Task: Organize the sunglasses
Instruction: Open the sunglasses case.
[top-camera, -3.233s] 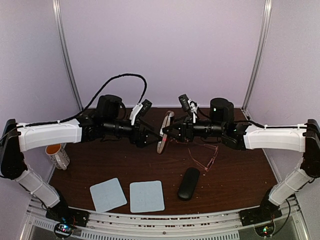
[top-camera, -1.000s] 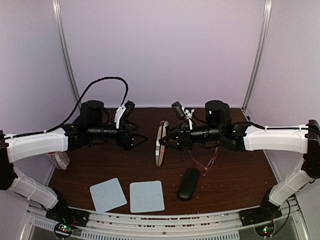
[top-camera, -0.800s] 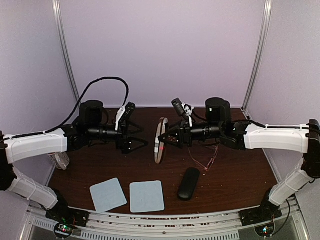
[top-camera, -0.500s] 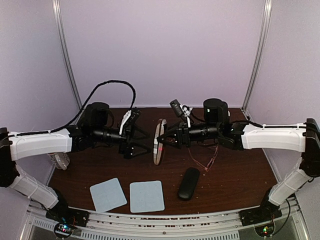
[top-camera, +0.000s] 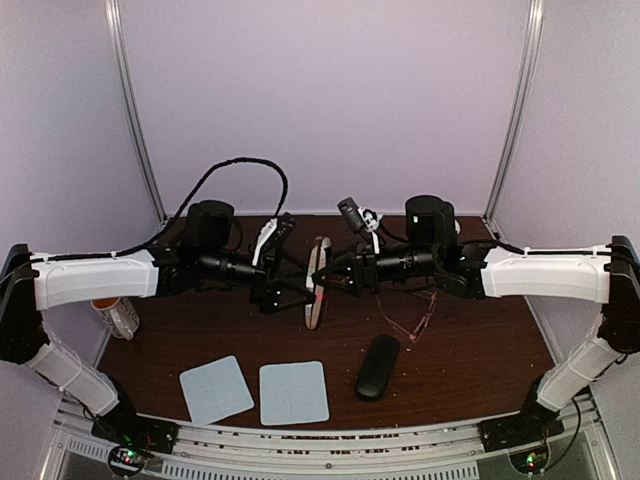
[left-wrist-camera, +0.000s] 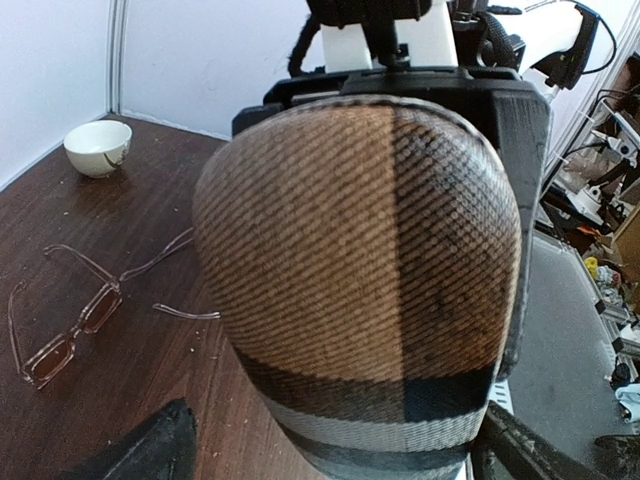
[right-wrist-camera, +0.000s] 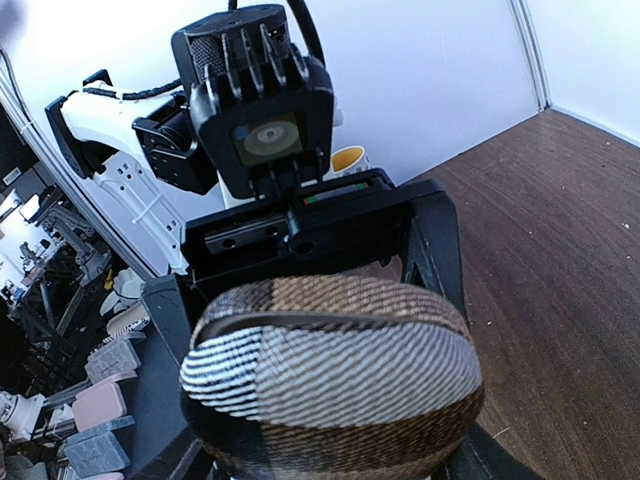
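At the far left a white patterned mug (top-camera: 118, 313) stands on the dark brown wooden table (top-camera: 480, 345), with two pale blue square cloths (top-camera: 216, 389) near the front edge. The left gripper (top-camera: 296, 291) is spread wide, its jaws straddling a brown plaid woven oblong case (top-camera: 314, 312) held in mid-air; whether they touch it cannot be told. The right gripper (top-camera: 331, 278) clamps that case from the opposite side. The thin reddish-copper wire-framed sunglasses (left-wrist-camera: 97, 311) lie unfolded on the table under the right arm, near a black oblong case (top-camera: 377, 367).
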